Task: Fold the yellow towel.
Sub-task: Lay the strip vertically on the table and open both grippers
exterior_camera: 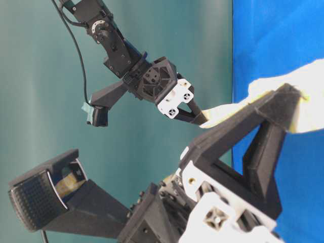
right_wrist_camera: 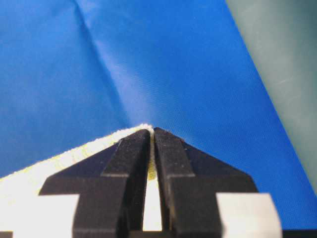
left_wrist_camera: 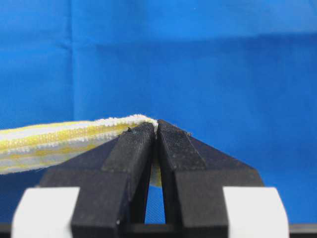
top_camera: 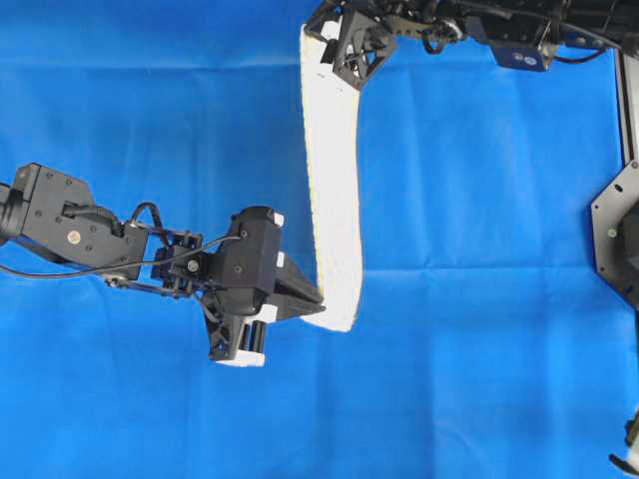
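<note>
The yellow towel (top_camera: 334,190) is held up above the blue cloth as a long narrow white strip stretched between my two grippers. My left gripper (top_camera: 318,307) is shut on its near lower end. In the left wrist view the yellow-striped hem (left_wrist_camera: 59,138) runs off to the left from the closed fingertips (left_wrist_camera: 156,124). At the far top end my right gripper (top_camera: 331,48) is shut on the towel. The right wrist view shows the towel's pale edge (right_wrist_camera: 59,166) pinched at the closed tips (right_wrist_camera: 152,130). The table-level view shows the towel (exterior_camera: 268,86) spanning both grippers.
A large plain blue cloth (top_camera: 479,200) with crease lines covers the table under both arms. A dull green surface (right_wrist_camera: 282,49) lies beyond the cloth's edge. A black fixture (top_camera: 617,235) stands at the right edge.
</note>
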You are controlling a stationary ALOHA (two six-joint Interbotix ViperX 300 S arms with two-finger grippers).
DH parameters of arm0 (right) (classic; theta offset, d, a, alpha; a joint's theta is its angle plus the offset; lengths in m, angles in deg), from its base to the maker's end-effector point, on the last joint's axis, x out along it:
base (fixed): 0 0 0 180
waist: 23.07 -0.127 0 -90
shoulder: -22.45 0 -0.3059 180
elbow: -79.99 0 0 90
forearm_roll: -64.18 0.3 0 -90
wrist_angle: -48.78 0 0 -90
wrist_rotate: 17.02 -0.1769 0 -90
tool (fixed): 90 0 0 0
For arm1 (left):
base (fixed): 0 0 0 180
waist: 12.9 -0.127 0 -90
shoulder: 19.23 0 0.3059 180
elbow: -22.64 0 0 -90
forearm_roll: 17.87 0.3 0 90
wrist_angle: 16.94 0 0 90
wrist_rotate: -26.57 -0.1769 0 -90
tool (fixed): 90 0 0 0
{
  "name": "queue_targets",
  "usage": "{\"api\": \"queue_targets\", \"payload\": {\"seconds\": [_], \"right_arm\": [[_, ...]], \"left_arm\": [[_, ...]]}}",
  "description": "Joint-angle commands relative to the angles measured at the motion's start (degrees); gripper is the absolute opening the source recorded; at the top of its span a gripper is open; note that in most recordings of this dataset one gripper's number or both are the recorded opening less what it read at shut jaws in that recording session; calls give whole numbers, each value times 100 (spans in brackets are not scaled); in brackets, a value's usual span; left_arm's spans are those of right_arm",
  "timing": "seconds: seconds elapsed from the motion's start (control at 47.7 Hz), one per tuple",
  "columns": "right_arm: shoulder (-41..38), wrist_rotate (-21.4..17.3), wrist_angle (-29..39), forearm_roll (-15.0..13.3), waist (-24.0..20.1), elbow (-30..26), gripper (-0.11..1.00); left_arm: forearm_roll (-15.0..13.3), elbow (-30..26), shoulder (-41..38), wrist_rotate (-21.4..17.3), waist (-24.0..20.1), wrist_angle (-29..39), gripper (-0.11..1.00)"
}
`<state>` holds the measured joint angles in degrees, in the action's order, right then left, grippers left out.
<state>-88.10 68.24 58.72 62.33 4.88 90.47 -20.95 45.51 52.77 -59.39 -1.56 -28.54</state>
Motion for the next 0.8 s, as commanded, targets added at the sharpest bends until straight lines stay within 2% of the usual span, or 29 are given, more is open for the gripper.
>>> {"api": "queue_targets", "payload": {"seconds": [0.0,0.356,0.419,0.461,0.524,0.629,0.692,0.733,0.775], "right_arm": [[105,0,-88,-26,9,-158,3],[88,-35,-220,-18,-123,-158,4],[88,-70,-202,-18,-114,-158,4],[88,-79,-167,-18,-114,-158,6],[97,-97,-132,-18,-114,-149,19],[114,-97,-79,-26,-114,-141,51],[158,-97,-79,-26,-114,-114,69],[211,-97,-79,-18,-114,-88,76],[272,-97,-79,-26,-114,-44,76]], "left_arm": [[0,-53,185,9,123,-35,2],[0,-53,185,18,123,26,3],[0,-53,185,18,114,105,8],[0,-53,193,18,114,167,15],[0,-53,211,18,114,272,28],[0,-44,334,18,114,668,54],[0,-35,466,26,114,1028,65],[0,-26,554,26,114,1283,69],[0,-18,659,35,114,1521,69]]}}
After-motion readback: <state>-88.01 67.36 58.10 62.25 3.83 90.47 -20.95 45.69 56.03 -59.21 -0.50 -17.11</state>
